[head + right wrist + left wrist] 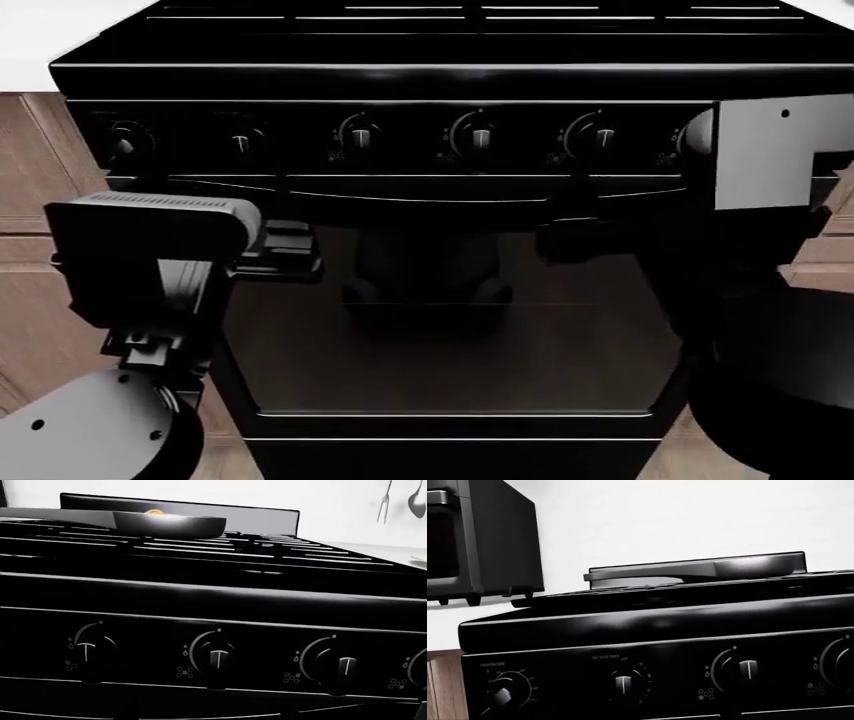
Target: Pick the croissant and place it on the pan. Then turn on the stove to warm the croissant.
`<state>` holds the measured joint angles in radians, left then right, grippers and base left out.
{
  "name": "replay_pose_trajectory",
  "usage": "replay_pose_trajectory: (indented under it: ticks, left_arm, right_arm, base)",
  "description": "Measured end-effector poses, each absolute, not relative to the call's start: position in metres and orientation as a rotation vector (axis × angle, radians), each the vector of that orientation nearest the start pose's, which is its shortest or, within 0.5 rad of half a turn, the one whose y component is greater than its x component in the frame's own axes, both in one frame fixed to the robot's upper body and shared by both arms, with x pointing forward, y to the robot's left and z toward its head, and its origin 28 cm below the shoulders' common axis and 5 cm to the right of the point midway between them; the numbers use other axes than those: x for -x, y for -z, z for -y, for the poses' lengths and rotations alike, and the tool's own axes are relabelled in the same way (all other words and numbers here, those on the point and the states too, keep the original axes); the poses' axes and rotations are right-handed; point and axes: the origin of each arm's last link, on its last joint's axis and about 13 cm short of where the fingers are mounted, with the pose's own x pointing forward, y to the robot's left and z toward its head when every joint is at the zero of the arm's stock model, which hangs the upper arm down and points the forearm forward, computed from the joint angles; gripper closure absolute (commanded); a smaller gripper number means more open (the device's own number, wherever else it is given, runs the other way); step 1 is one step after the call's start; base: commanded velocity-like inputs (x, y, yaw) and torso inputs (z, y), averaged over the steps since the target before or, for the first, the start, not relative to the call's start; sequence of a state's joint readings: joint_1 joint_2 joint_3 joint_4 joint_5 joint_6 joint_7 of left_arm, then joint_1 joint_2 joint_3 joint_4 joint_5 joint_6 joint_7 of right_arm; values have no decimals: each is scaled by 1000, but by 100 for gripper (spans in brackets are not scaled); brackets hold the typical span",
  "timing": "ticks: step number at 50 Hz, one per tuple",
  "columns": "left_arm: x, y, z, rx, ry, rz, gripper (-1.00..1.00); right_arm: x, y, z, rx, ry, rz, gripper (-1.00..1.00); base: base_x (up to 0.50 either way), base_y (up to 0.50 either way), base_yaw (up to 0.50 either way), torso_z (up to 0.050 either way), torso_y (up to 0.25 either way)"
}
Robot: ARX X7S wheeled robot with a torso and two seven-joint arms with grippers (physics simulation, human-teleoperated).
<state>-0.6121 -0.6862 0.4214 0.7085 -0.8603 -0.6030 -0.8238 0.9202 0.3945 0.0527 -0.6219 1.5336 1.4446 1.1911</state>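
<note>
The black stove (400, 80) fills the head view, with a row of round knobs (474, 133) above its glass oven door. The dark pan (167, 525) sits on the grates, its long handle (647, 572) showing in the left wrist view. A sliver of the golden croissant (155, 512) shows over the pan's rim. My left gripper (283, 252) hangs in front of the oven door below the left knobs. My right gripper (571, 232) is just below the knob panel, under the right-hand knobs. Both are dark against the door, so how their jaws stand is unclear.
A black countertop oven (480, 540) stands on the white counter beside the stove. Wooden cabinet fronts (40, 200) flank the stove. Utensils (385, 502) hang on the wall on the other side of the stove.
</note>
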Motion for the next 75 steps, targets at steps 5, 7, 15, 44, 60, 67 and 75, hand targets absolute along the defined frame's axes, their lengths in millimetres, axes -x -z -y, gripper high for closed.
replay_pose_trajectory:
  ticks: [5, 7, 15, 44, 60, 67, 75]
  left_arm:
    - [-223, -211, -213, -80, 0, 273, -100]
    - [-223, -210, -213, -80, -1, 272, -100]
    - [-223, -209, -213, -82, -2, 269, -100]
    - [-224, -206, -215, -85, -26, 259, -100]
    - [-223, -205, -217, -86, -39, 258, -100]
    - [-223, -205, -217, -87, -41, 258, -100]
    - [-223, -205, -217, -89, -43, 258, -100]
  right_arm:
    - [-217, -273, 106, 53, -6, -23, -100]
    - [-218, -275, 107, 46, -10, -28, -100]
    - [-223, -283, 110, 22, -20, -49, -100]
    - [-256, -283, 117, -37, -21, -134, -100]
    - [-269, -277, 119, -20, -18, -156, -100]
    - [-272, -276, 120, -13, -19, -160, -100]
    - [-275, -276, 120, -9, -19, -159, -100]
  base:
    - [0, 0, 0, 0, 0]
    - [0, 0, 0, 0, 0]
    - [0, 0, 0, 0, 0]
    - [0, 0, 0, 0, 0]
    - [0, 0, 0, 0, 0]
    - [0, 0, 0, 0, 0]
    - [0, 0, 0, 0, 0]
